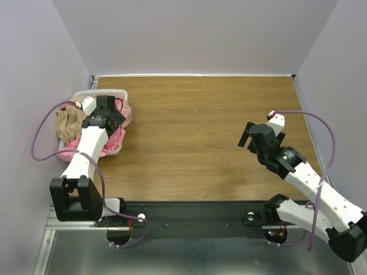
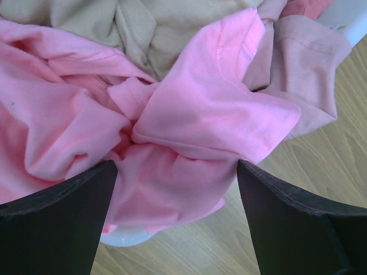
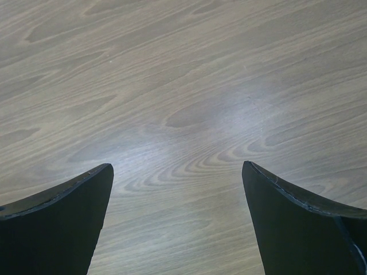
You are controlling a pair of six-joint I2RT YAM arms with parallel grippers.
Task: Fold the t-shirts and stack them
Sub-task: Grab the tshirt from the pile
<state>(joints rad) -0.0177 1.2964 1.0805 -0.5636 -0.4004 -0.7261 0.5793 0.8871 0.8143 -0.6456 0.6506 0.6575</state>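
T-shirts [image 1: 67, 123] in basket [image 1: 109, 91] on table [image 1: 200, 143], far left, left gripper [image 1: 109, 110] above

Overhead cam; wrist cams close, downward

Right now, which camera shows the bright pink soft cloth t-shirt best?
The left wrist view: the bright pink soft cloth t-shirt dominates it, folds and seams clear. The top view shows only pink scraps in the white slatted plastic basket, beneath the left arm. The right wrist view shows only wooden table.

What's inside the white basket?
The basket holds a crumpled salmon-pink shirt, a tan-beige shirt and a dusty pink shirt. Its bottom, and anything beneath the cloth, is covered.
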